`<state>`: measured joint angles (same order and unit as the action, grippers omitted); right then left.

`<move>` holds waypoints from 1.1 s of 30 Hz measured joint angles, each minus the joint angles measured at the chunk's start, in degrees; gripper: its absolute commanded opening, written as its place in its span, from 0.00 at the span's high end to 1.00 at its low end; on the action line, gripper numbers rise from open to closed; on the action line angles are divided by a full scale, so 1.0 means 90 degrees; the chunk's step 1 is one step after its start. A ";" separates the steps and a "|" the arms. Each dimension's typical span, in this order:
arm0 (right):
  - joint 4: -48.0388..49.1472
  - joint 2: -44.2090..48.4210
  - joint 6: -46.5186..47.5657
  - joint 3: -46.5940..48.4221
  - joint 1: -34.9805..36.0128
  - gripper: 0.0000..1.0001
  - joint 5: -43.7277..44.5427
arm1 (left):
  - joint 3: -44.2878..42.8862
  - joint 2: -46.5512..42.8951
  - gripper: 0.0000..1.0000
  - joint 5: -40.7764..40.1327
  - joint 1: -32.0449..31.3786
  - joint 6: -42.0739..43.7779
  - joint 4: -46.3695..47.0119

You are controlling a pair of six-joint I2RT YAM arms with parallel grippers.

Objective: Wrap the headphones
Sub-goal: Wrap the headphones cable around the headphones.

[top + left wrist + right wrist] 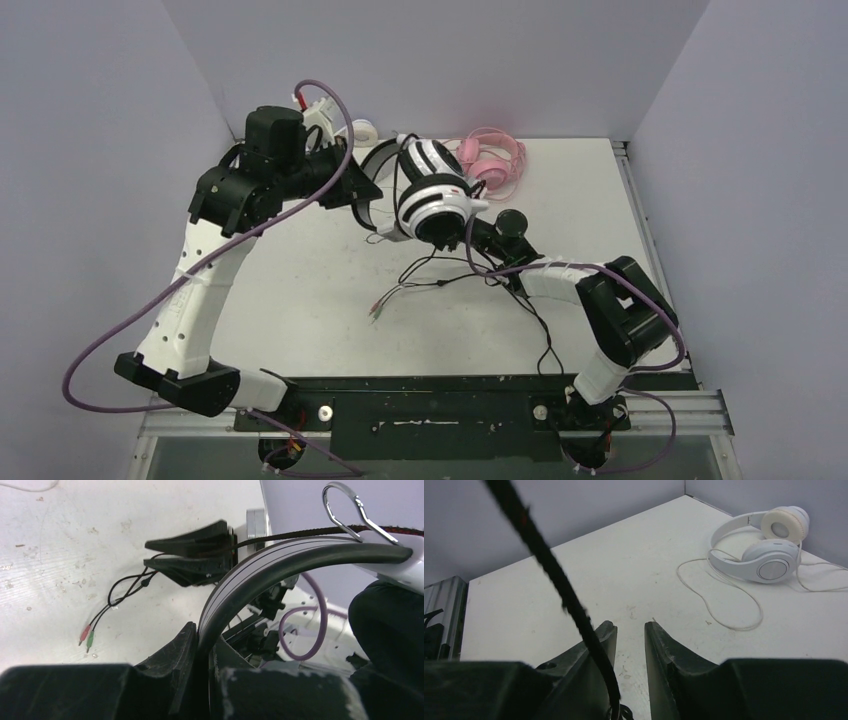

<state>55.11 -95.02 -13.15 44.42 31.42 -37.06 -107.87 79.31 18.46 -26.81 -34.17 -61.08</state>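
left claw: pressed together on the headband of the black-and-white headset. in the left wrist view i see the band wedged edge-on between the two fingers, then arching up and to the right toward an earcup.

right claw: fingers nearly together, with a narrow gap showing between the tips. a black cord runs slantwise across the right wrist view, passes over the left-hand finger and drops out of sight near its base. i cannot tell whether the cord is pinched. in the left wrist view the same claw sits just beyond the headband, and the cord runs taut from it toward the earcup side.

cord, outward: below the right claw it splits into thin leads that hang down to the table and end in a red and a green plug. the plugs lie side by side on the surface.

black-and-white headset: held between the two arms over the far half of the table, earcups toward the right arm, headband toward the left arm. it appears clear of the surface.

pink headset: on the table at the far edge, just behind the black-and-white headset.

white headset: lying flat near the far wall, behind the left arm in the top view, well apart from both claws. its white cable lies in loose loops on the table beside it.
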 measured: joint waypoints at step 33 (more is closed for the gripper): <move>-0.0670 0.1576 -0.1360 -0.0027 0.2212 0.86 -0.0522 | 0.1880 0.0352 1.00 -0.3677 0.1321 0.0381 0.1792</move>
<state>49.08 -80.84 -25.39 44.18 51.33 -41.76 -90.96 82.48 -14.63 -14.92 -30.74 -44.95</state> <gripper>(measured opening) 0.133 0.066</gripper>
